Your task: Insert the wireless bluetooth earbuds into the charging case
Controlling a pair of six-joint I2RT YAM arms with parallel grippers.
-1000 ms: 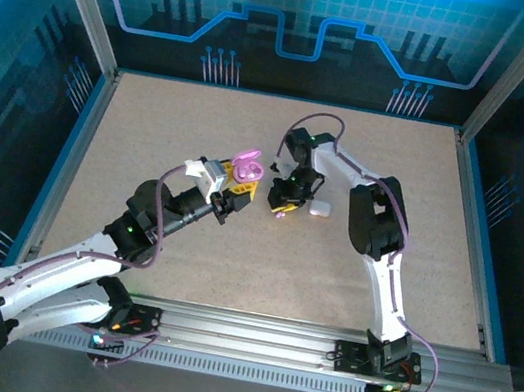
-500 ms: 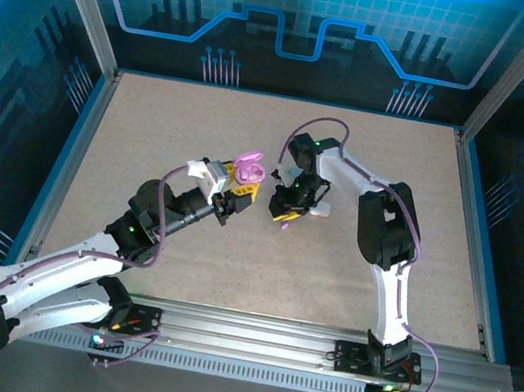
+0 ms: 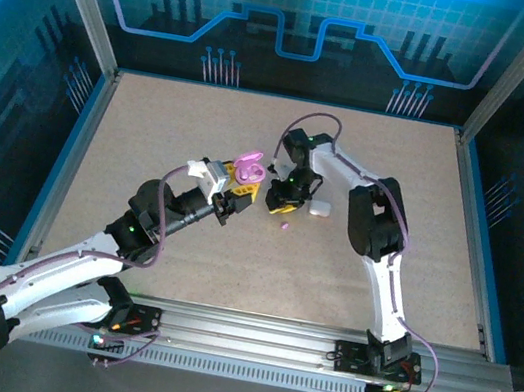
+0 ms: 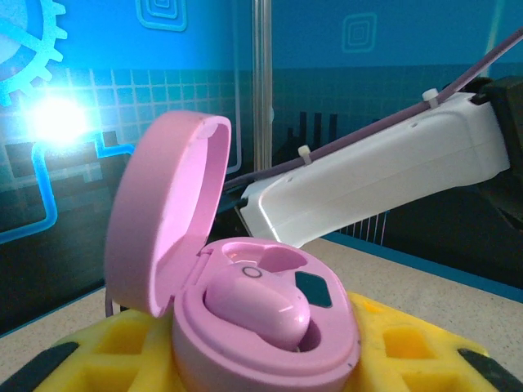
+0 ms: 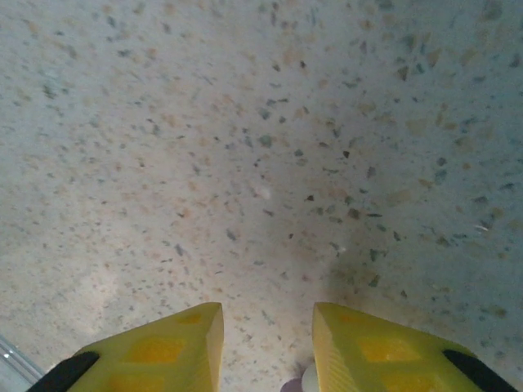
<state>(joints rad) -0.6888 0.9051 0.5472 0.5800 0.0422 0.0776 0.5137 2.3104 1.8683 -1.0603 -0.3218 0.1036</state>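
Note:
My left gripper point(image 3: 242, 187) is shut on the pink charging case point(image 3: 250, 167), held off the table with its lid up. In the left wrist view the case point(image 4: 270, 359) sits between the yellow fingers point(image 4: 82, 359), and one pink earbud point(image 4: 257, 306) is seated in it. My right gripper point(image 3: 281, 203) points down at the table just right of the case, jaws open over bare tabletop point(image 5: 266, 314). A small purple earbud point(image 3: 284, 227) lies on the table just in front of it. A bit of it shows by the right finger point(image 5: 298, 384).
A white rounded case point(image 3: 319, 206) lies on the table right beside the right gripper. The right arm's white link point(image 4: 368, 180) crosses behind the pink case. Metal frame posts and blue walls ring the speckled table point(image 3: 152, 126).
The right gripper shifted slightly right and forward, then came back. The purple earbud now lies free on the table a little nearer the front. The left arm has not moved.

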